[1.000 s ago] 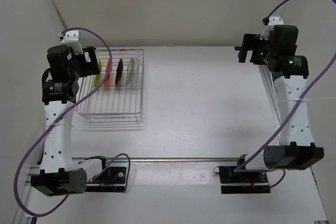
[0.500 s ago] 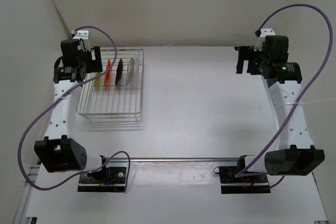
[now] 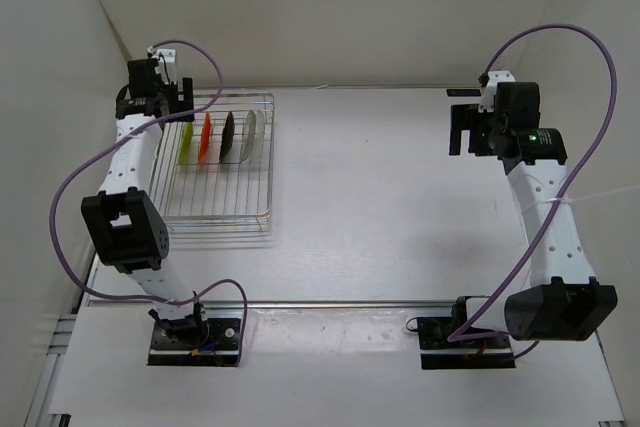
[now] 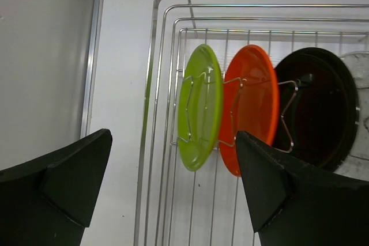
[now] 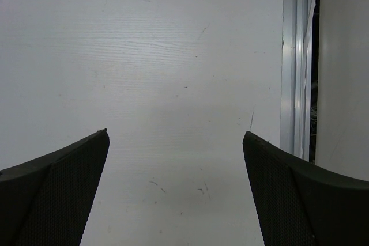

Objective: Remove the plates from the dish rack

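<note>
Bright, even, diffuse white light from above; the table (image 3: 380,197) looks almost washed out in the top view, with only faint soft shadows under the dish rack (image 3: 215,215), no blur. Left wrist view is crisp on the plates, with a soft sheen on the orange-red plate (image 4: 253,102) and dim reflections in the black plate (image 4: 314,113), but the left fingers (image 4: 57,188) are dark and slightly soft. Right wrist view is flat and bright, with the right fingers (image 5: 52,194) dark and their mesh texture showing.

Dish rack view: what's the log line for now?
silver wire dish rack: five round plates upright | left tool: open, near lime green plate | right tool: open, empty
</note>
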